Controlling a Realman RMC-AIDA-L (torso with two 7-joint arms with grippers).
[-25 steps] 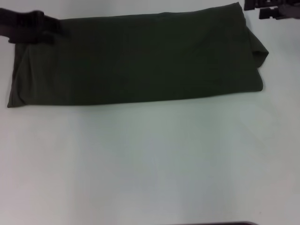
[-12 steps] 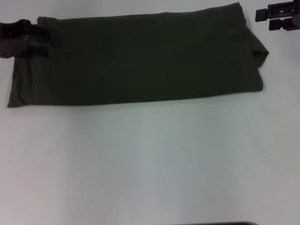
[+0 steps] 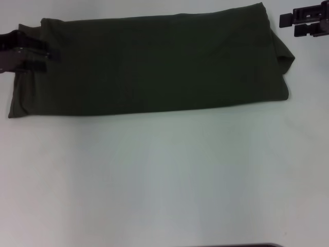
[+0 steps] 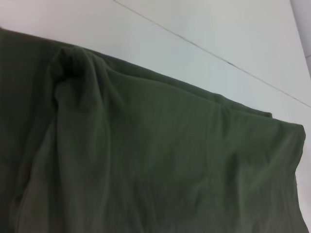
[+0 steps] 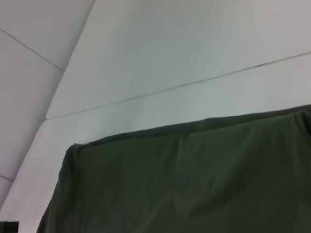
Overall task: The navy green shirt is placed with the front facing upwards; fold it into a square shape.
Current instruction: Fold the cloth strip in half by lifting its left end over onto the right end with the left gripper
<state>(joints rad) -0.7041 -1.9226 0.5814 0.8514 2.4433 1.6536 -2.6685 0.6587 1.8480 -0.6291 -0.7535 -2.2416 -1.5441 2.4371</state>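
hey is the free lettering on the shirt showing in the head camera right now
No, in the head view the navy green shirt lies folded into a long band on the table, and only plain dark green fabric shows, with no lettering.

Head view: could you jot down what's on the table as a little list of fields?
shirt: navy green shirt, folded into a long band, plain side up
surface: white table
left pincer: at the shirt's left end, over the cloth
right pincer: beyond the shirt's right end, apart from it
lettering: none visible
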